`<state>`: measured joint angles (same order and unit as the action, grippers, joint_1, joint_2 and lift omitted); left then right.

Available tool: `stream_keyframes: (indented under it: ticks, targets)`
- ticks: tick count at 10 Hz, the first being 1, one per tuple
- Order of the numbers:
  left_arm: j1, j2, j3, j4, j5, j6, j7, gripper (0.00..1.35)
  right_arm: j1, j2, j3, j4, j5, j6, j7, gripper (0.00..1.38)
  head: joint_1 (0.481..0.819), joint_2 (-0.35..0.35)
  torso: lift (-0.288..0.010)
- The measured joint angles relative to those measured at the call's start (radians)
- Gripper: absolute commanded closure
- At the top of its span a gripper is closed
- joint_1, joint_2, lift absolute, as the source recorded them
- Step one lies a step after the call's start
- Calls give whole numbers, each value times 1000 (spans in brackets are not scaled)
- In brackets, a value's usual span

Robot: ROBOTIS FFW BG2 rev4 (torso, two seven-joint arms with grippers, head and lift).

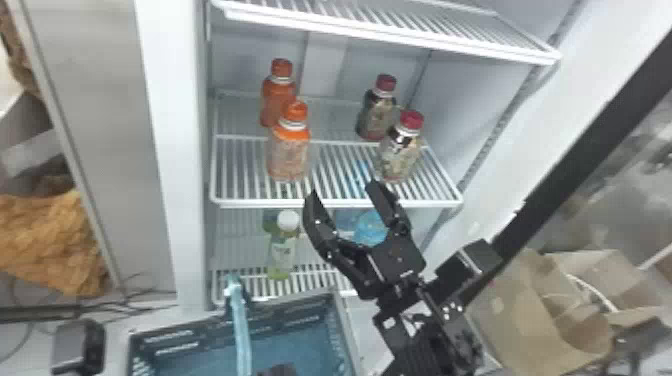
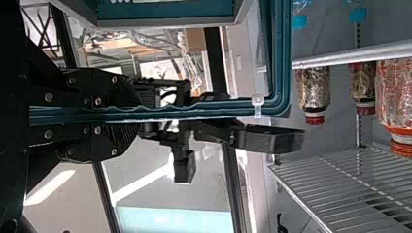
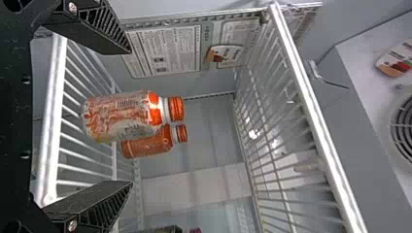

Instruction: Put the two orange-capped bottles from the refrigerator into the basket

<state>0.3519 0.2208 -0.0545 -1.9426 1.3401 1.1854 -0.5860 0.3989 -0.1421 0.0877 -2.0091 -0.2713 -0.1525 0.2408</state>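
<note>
Orange-capped rear bottle (image 1: 275, 95) part-hidden behind front bottle (image 1: 289, 155); right tool (image 1: 342, 189) spread; left tool (image 2: 131, 114) pinching basket handle (image 1: 241, 320).

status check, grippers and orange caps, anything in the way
Left gripper shut on basket handle; right gripper open at the shelf; both orange-capped bottles upright on it; front one partly hiding rear one.

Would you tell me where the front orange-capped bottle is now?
In the head view, the front bottle stands on the left side of the middle shelf, before the rear orange-capped bottle.
</note>
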Motion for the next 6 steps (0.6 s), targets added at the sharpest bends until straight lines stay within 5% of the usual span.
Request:
stream_keyframes:
  ticks: [6]
  targets:
    - [-6, 0, -5, 0, 0, 0, 0, 1210, -196, -4, 51, 98, 99, 94, -59, 85, 695, -229, -40]
